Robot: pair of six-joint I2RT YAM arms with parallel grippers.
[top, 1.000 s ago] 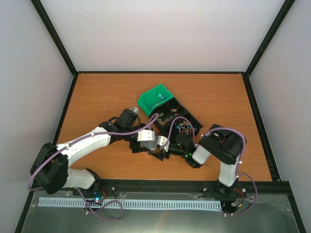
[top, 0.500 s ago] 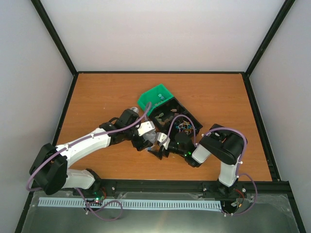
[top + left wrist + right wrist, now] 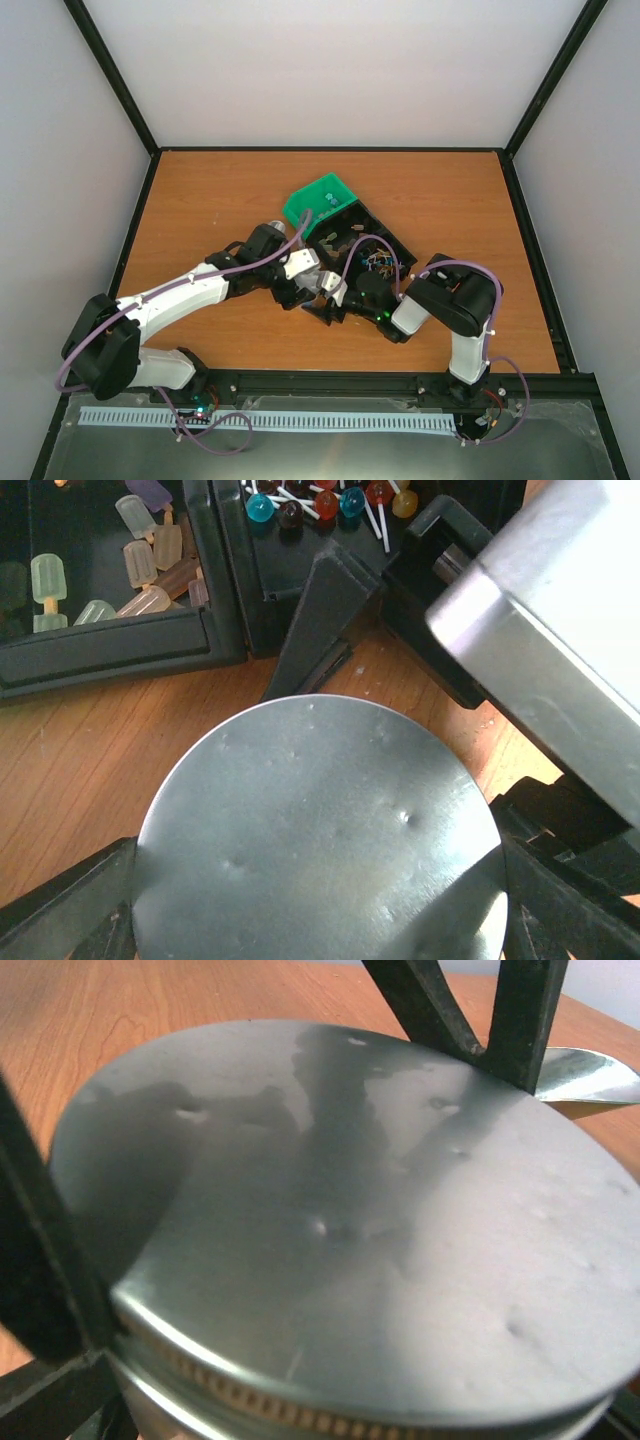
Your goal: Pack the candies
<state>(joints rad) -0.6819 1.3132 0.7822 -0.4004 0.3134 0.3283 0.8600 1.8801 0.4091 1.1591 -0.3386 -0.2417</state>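
Both grippers meet in front of the black compartment tray [image 3: 392, 238]. My left gripper [image 3: 320, 900] is shut on a round silver metal piece [image 3: 310, 830], either a lid or a tin, with a dark finger at each side. My right gripper [image 3: 330, 1360] is closing on a round silver tin [image 3: 360, 1220] with a ribbed seam. From above, the left gripper [image 3: 305, 280] and right gripper [image 3: 335, 300] almost touch. The candies show clearly in the left wrist view.
The tray wall [image 3: 110, 650] encloses pale ice-lolly shaped sweets [image 3: 140, 560] and round lollipops on white sticks [image 3: 325, 500]. A green bin [image 3: 318, 198] stands behind the tray with a small bluish speck in it. Black side rails border the wooden table [image 3: 200, 200].
My left gripper has moved slightly toward the tray. Over the last half second almost nothing has shifted.
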